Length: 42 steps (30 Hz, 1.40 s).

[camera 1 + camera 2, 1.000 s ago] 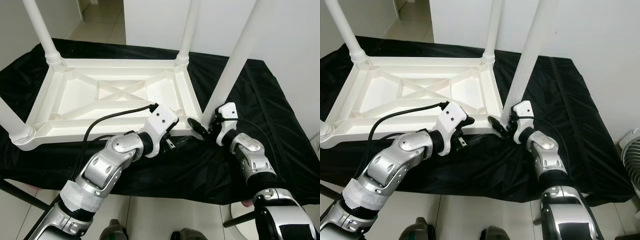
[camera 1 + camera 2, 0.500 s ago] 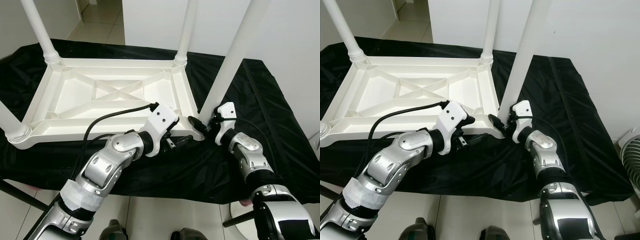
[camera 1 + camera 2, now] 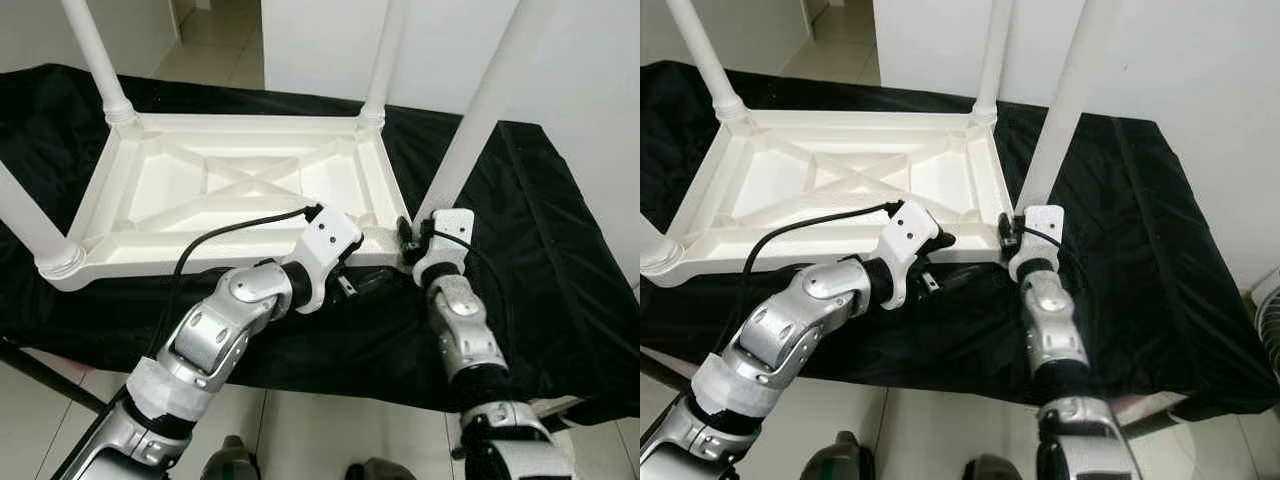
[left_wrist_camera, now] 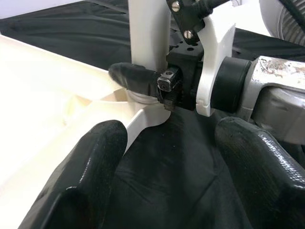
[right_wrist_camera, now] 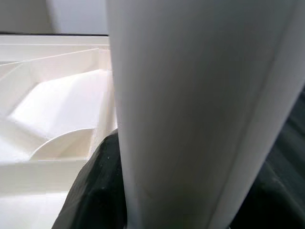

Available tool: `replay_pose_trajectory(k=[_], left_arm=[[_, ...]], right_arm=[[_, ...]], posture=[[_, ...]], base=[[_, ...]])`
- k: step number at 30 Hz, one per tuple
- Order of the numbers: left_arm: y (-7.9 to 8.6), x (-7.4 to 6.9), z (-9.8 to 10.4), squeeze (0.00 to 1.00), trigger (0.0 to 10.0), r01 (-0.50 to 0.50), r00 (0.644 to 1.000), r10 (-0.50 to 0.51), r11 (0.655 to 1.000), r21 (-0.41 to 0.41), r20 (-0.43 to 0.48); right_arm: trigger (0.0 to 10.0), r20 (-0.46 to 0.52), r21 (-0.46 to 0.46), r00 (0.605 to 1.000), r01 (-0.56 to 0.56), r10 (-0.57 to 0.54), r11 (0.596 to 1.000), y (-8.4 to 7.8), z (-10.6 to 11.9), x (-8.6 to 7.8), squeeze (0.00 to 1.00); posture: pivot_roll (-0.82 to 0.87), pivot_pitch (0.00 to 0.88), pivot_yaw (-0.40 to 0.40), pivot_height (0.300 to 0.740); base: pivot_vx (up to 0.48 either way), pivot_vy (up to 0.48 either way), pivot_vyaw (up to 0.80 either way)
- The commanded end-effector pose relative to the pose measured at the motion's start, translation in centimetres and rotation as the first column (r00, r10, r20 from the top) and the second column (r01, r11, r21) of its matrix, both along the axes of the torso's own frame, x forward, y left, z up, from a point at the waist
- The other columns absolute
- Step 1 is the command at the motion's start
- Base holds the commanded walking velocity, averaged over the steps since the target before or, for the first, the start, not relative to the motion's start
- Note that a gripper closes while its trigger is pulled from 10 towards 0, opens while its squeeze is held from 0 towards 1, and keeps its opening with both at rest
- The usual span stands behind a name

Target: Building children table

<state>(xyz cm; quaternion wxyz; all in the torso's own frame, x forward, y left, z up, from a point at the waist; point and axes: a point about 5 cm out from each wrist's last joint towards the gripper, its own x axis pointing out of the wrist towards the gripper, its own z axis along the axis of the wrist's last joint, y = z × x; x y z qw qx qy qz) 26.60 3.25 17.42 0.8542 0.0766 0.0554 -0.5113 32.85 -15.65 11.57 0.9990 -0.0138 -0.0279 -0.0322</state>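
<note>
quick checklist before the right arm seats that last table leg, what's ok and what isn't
1. Right gripper closed around the fourth leg near its base: ok.
2. Leg base at the near right corner of the upside-down table top: ok.
3. Leg upright: ok.
4. Leg fully seated in its socket: cannot tell, the gripper hides the joint.
5. Left gripper open, hovering by that corner over the black cloth, holding nothing: ok.
6. Other three legs standing in their corners: ok.
</note>
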Motion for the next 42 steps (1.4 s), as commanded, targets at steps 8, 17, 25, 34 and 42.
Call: replay_pose_trajectory(k=[8,17,25,34,42], left_arm=[[-0.4,0.2,0.1,0.00,10.0,0.041,0.999,-0.042,0.999,0.010,0.009],[-0.4,0.3,0.2,0.00,10.0,0.034,0.999,-0.034,0.999,0.009,0.014],[-0.3,0.5,0.1,0.00,10.0,0.025,1.000,-0.025,1.000,0.008,0.019],[-0.1,0.7,0.1,0.00,10.0,0.017,1.000,-0.017,1.000,0.010,0.026],[0.1,1.4,0.6,0.00,10.0,0.008,0.999,-0.009,1.000,0.013,0.046]], right_arm=[[0.0,0.031,-0.067,0.993,0.116,-0.114,0.991,1.0,1.1,-1.1,0.00],[10.0,0.007,-0.052,0.998,0.057,-0.057,0.997,1.5,0.9,-1.0,1.00],[10.0,0.029,-0.058,1.000,0.008,-0.006,0.998,0.1,1.4,-1.2,1.00],[10.0,-0.001,-0.088,0.963,-0.268,0.269,0.959,0.7,1.0,-1.6,0.00],[10.0,-0.089,-0.187,0.838,-0.545,0.539,0.817,-0.5,-0.5,-2.1,0.00]], posture=[[0.00,0.000,-0.017,0.740],[0.01,0.000,-0.031,0.740],[0.01,0.000,-0.036,0.740],[0.01,0.000,-0.031,0.740],[0.01,0.000,0.001,0.740]], base=[[0.000,0.000,0.00],[0.000,0.000,0.00],[0.000,0.000,0.00],[0.000,0.000,0.00],[0.000,0.000,0.00]])
